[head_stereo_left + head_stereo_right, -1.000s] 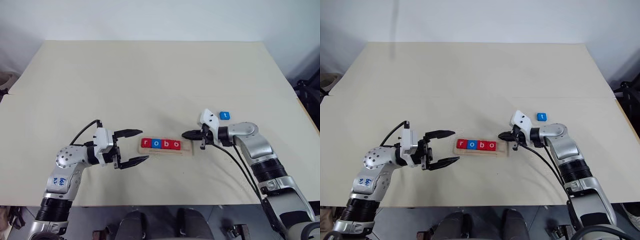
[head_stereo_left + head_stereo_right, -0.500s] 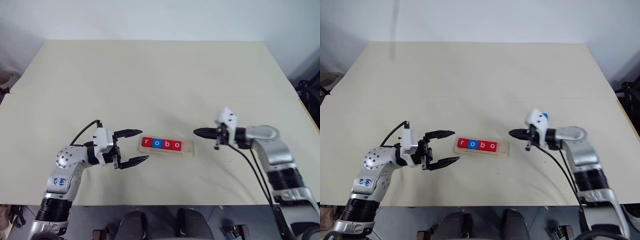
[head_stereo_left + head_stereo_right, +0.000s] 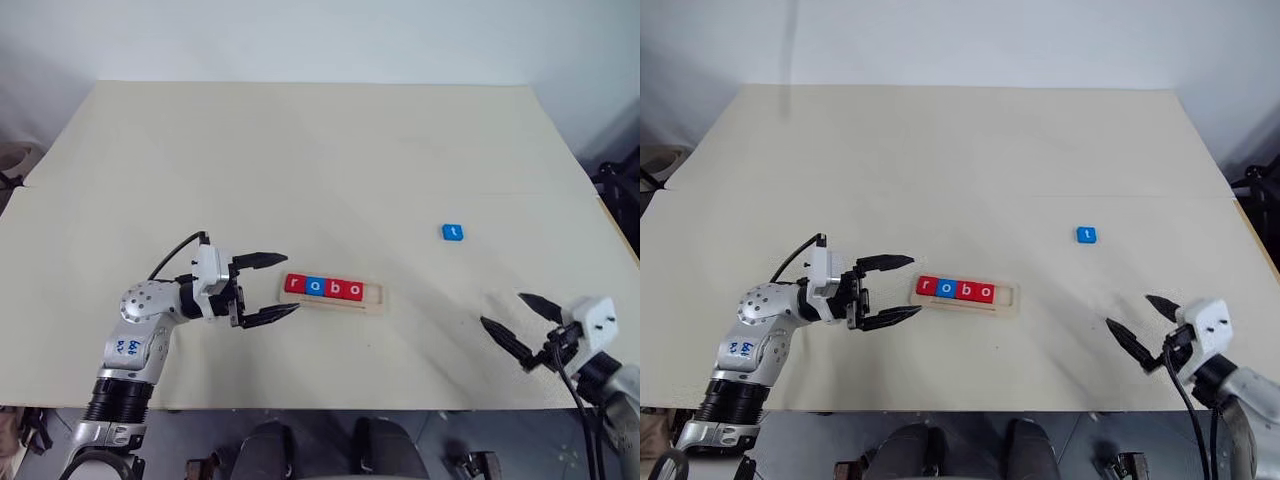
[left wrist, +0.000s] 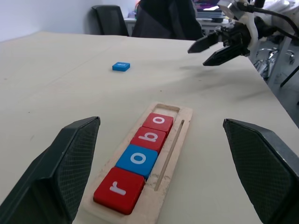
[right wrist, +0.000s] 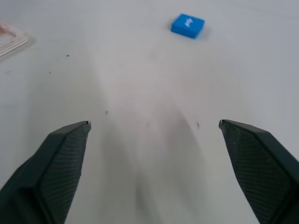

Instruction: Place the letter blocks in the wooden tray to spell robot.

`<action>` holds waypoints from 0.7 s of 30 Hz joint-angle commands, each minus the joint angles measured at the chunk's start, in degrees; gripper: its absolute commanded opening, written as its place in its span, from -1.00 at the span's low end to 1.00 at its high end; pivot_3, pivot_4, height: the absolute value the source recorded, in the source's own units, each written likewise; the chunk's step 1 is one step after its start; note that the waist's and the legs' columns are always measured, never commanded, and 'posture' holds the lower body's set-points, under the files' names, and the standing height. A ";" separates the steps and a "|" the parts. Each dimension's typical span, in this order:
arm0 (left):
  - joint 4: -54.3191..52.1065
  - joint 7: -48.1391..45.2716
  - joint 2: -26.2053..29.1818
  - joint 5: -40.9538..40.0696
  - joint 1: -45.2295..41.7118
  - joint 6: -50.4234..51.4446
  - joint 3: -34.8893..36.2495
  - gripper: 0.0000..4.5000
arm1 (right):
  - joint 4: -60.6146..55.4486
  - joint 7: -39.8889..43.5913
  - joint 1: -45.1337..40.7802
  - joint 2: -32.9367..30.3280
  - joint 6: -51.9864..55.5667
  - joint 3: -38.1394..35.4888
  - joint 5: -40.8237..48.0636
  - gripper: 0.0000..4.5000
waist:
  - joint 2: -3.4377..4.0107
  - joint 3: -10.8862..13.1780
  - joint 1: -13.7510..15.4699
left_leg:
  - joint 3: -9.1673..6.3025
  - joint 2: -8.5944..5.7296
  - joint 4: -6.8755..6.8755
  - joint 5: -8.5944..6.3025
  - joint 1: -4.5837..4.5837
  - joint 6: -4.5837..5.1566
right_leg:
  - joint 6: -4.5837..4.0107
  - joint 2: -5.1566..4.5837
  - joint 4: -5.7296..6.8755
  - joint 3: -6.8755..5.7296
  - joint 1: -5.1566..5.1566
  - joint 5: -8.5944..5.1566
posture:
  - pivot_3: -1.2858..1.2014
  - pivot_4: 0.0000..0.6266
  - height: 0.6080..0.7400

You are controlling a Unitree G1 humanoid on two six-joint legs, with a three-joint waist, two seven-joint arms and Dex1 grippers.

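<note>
So the right gripper (image 3: 522,327) has pulled away from the long pale wooden tray (image 3: 374,301) to the near right edge, fingers now spread wide and empty. Four red and blue letter tiles (image 3: 322,288) sit in it reading "robo". The small blue "t" tile (image 3: 452,232) lies farther right. Left gripper (image 3: 270,287) hangs spread, empty, beside the tray's left end.

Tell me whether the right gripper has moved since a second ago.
Yes. The right gripper has pulled back from the wooden tray toward the table's near right edge, past the loose blue tile, and now stands open.
</note>
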 commanded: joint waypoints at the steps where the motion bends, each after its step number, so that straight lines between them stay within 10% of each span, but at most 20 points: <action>1: 0.09 -0.93 -0.23 -0.11 -1.13 -0.91 0.12 1.00 | -2.95 -2.16 0.40 1.11 -1.89 -0.95 1.49 0.99 | 0.00 0.00 -0.18 | 0.00 0.00 0.00 0.00 0.01 0.00 | 0.00 0.00 0.01 0.00 0.00 0.00 | 0.03 -0.52 1.00; 21: -4.48 1.93 0.22 0.39 2.37 -1.34 1.65 1.00 | 21.70 -13.48 -44.48 -6.39 25.79 19.24 -6.46 0.99 | 0.02 0.00 -0.95 | -0.34 0.02 -0.02 0.01 -0.03 0.00 | -0.01 -0.02 0.06 0.01 -0.08 -0.01 | 0.03 -0.52 1.00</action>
